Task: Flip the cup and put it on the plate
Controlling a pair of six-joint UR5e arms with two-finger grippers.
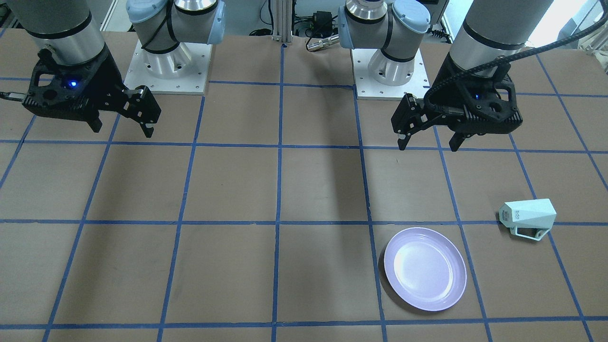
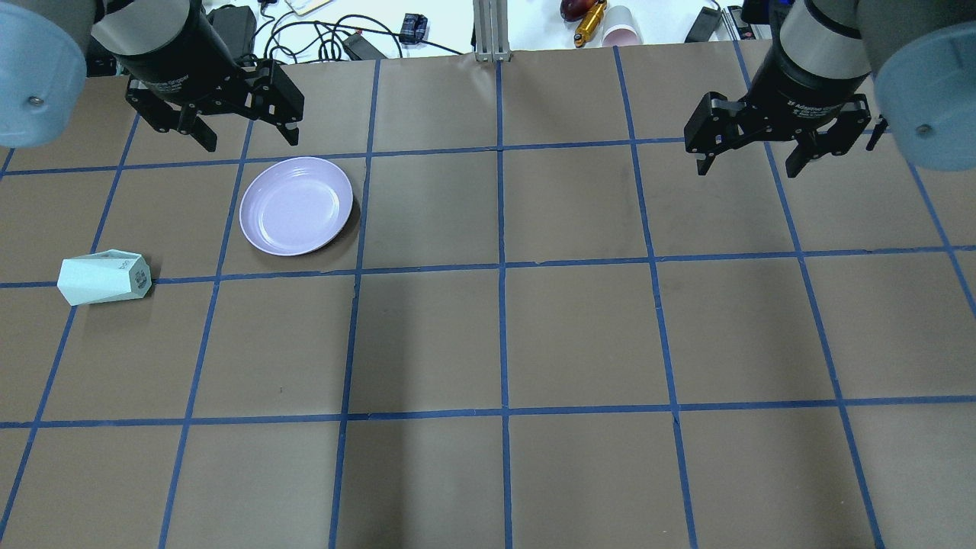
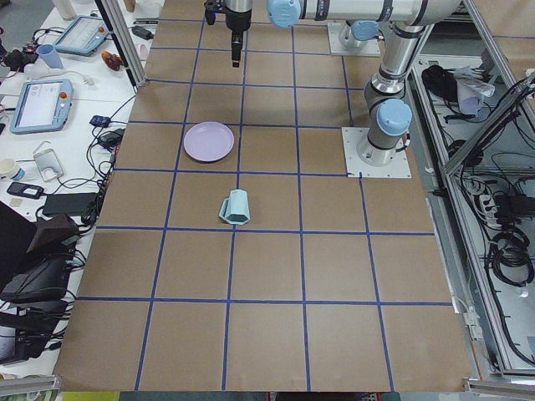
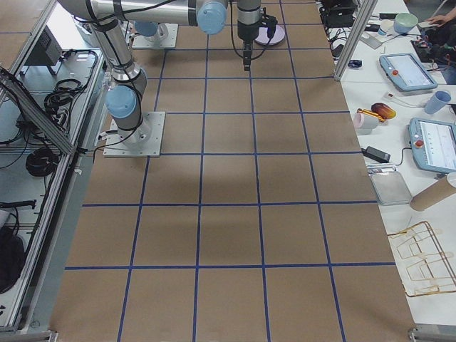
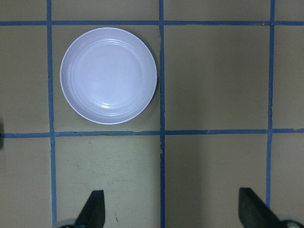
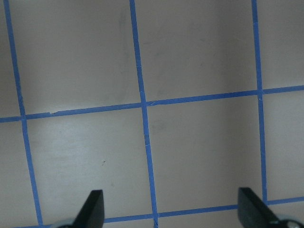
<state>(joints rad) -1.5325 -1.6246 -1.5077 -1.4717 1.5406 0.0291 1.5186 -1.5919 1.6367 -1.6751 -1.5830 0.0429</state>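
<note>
The mint-green cup (image 1: 527,218) lies on its side on the table, its lettered base toward the table's middle and its handle low at the side. It also shows in the overhead view (image 2: 103,276) and the left-side view (image 3: 236,206). The lilac plate (image 1: 425,268) is bare and sits apart from the cup; it also shows in the overhead view (image 2: 296,205) and the left wrist view (image 5: 108,75). My left gripper (image 2: 250,141) is open and empty, raised high on my side of the plate. My right gripper (image 2: 747,169) is open and empty over bare table on the far side.
Brown table (image 2: 503,343) with a blue tape grid. Both arm bases (image 1: 168,66) stand on white plates at the robot's edge. Cables, a pink cup (image 2: 621,34) and tablets lie off the table's far edge.
</note>
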